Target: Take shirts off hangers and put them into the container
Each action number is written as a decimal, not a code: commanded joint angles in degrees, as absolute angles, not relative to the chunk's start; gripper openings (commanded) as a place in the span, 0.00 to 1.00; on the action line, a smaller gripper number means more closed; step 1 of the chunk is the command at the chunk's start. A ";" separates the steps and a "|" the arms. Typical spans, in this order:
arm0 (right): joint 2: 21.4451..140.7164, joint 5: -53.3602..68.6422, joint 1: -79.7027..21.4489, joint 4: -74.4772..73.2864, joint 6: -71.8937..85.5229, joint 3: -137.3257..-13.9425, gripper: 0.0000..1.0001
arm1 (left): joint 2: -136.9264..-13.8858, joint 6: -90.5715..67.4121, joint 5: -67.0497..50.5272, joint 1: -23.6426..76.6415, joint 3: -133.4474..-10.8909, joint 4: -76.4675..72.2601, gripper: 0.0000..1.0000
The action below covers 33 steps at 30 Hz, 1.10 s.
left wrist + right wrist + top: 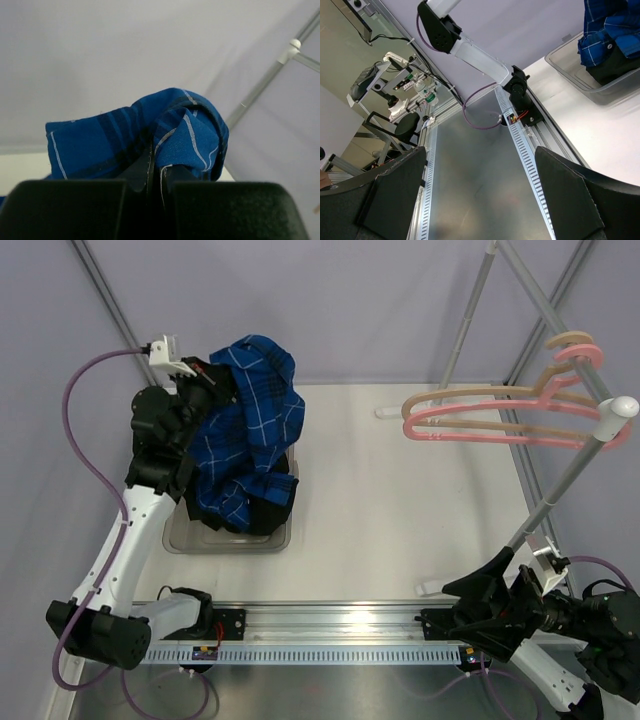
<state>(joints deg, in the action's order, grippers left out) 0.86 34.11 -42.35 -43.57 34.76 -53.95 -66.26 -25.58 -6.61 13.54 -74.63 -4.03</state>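
Blue checked shirt (245, 430) is up in the air on the left side, bunched and pinched at its top by the left gripper (205, 378). The left wrist view shows those fingers (142, 172) closed tight on a fold of the blue cloth, which bulges just beyond the tips. From that pinch the shirt hangs lengthwise, its long axis running from the far end down toward the near edge. The lower end droops into the container (178, 535). Down in that translucent bin, the black shirt (272, 502) lies under and beside the blue tail, touching it.

The container sits on the white tabletop (400, 510), left of centre, just beside the left arm.

Over on the right, the pink hanger (480, 432) and the beige hanger (470, 393) hang bare on the grey rack pole (570, 475). Their hooks are at the right and their long arms reach left over the tabletop.

The right gripper (475, 615) is raised high at the near edge, fingers (395, 195) spread wide, nothing between them.
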 commanded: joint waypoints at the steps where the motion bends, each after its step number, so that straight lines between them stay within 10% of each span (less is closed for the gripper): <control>1: 0.35 34.54 -42.01 -44.73 34.98 -55.72 1.00 | -63.90 -40.93 -16.34 12.04 -65.76 -15.69 0.00; 24: -2.37 34.19 -42.01 -46.84 34.19 -55.63 1.00 | -65.93 -65.82 -25.40 15.82 -60.40 -47.35 0.00; 33: -3.96 33.84 -41.92 -46.23 35.24 -54.84 0.99 | -52.67 -59.97 -11.18 12.93 -49.40 -26.44 0.00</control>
<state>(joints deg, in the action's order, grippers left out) 0.73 33.65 -42.35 -46.61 34.44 -55.05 -57.82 -62.54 -19.88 14.28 -51.59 -33.98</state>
